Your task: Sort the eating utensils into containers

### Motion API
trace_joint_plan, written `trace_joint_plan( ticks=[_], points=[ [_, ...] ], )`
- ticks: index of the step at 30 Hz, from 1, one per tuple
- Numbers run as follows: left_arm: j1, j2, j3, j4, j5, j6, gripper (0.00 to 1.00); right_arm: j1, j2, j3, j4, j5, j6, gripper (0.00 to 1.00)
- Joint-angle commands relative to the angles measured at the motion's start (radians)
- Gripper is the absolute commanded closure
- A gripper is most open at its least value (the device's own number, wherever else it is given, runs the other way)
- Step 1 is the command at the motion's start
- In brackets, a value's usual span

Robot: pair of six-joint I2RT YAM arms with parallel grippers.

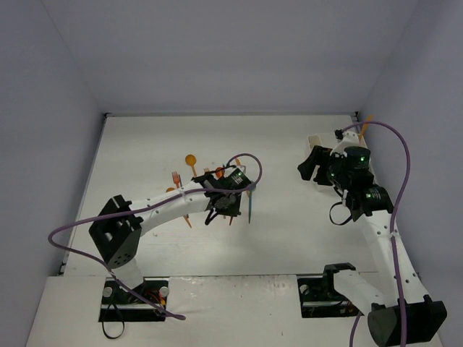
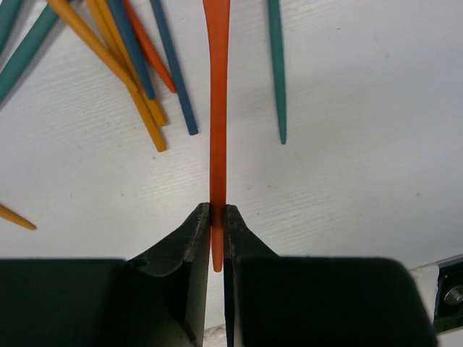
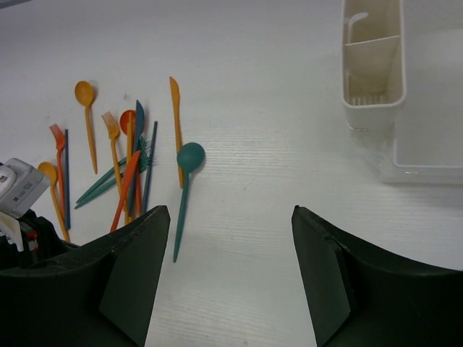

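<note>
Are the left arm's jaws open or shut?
Shut: both jaws press against the red-orange utensil handle, pinching its tip between them.

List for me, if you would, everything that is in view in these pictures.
loose utensils: about a dozen, orange, red-orange and teal, piled left of centre on the table
held utensil: one, red-orange, its type cannot be told, handle end in the left end effector
holder: one, white, compartmented, far right of the table
table: one, white
left end effector: one, black, shut on the held utensil
right end effector: one, black, open and empty, facing the pile
</note>
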Motion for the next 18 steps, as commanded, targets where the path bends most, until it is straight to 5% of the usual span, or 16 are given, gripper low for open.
trace_joint_plan(
  ticks=[1, 9, 18],
  points=[
    [-0.002, -0.131, -0.037, 0.193, 0.029, 0.137, 1.00, 0.043, 0.052, 0.096, 0.054, -0.119, 0.026, 0.34],
    [-0.013, -0.293, -0.130, 0.534, 0.118, 0.313, 1.00, 0.155, 0.171, 0.226, 0.064, -0.178, 0.128, 0.33],
    [-0.024, -0.347, -0.133, 0.670, 0.141, 0.380, 1.00, 0.262, 0.277, 0.307, 0.092, -0.176, 0.187, 0.33]
  ],
)
